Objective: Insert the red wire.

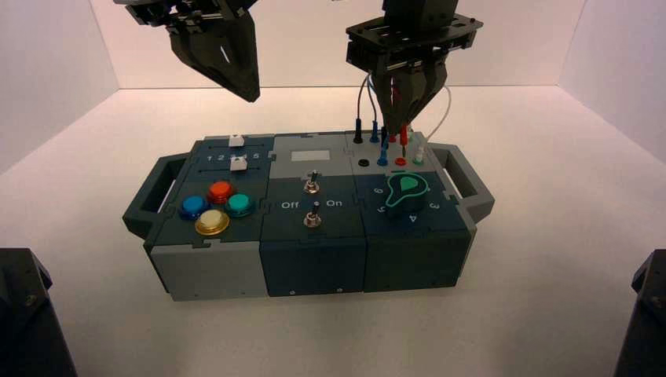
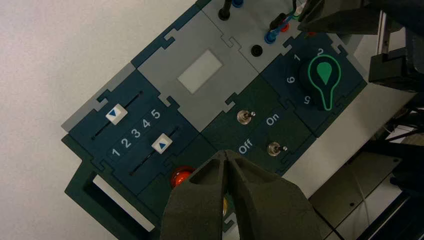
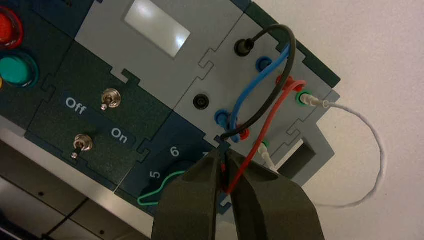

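Red cable with slim red banana plugs, the wire (image 3: pixel 268 123) runs from a far-row socket near the far right corner of the grey and dark-blue box (image 1: pixel 214 271) to the right gripper (image 3: pixel 226 154), whose fingers clamp its free end above the near-row red socket (image 1: pixel 400 162). Beside it, a blue wire (image 3: pixel 248 91) links two blue sockets; a black wire (image 3: pixel 276 106) arches close by, and a white wire (image 3: pixel 381 160) bows past the right edge. Left gripper (image 2: pixel 225 154), fingers together, waits above the box's left half.
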`<state>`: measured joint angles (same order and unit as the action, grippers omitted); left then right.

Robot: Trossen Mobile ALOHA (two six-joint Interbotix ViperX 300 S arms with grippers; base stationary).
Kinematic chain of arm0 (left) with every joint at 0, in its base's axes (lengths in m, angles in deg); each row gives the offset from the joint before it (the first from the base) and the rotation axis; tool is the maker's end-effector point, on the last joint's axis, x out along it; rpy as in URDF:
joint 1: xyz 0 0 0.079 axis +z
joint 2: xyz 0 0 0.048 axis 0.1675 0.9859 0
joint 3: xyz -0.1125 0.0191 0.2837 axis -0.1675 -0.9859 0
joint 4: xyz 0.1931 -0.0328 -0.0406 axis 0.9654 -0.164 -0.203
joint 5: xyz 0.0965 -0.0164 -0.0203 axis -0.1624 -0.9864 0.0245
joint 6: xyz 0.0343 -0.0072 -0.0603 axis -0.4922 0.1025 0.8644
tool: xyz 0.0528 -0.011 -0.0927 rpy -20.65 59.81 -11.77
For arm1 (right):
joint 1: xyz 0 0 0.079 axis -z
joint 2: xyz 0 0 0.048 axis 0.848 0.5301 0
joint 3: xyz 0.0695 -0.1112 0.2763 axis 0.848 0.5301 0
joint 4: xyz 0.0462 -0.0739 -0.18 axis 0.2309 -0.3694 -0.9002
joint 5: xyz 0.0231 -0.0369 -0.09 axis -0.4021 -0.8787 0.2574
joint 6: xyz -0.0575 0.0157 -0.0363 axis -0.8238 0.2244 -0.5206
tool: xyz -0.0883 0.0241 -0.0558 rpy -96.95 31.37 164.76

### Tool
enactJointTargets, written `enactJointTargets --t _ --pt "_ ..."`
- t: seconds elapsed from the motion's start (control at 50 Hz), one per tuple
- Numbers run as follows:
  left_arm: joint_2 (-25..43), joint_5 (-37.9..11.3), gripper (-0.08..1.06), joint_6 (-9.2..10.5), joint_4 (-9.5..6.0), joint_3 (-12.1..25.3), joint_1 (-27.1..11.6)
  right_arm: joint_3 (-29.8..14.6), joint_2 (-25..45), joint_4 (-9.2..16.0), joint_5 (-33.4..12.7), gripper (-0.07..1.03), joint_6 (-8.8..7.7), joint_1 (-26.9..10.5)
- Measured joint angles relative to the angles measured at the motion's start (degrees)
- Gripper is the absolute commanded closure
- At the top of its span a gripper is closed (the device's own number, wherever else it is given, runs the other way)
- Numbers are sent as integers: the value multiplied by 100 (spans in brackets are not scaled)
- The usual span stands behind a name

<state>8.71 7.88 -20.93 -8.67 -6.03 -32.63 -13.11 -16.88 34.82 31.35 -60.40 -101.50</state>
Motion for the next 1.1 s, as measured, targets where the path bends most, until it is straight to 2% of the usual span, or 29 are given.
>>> enactJointTargets --t 0.54,1.1 --pt "-211 79 100 0 9 -97 -18 158 79 9 501 98 9 105" --pt "-202 123 101 -9 0 -97 -18 193 79 -44 598 98 18 255"
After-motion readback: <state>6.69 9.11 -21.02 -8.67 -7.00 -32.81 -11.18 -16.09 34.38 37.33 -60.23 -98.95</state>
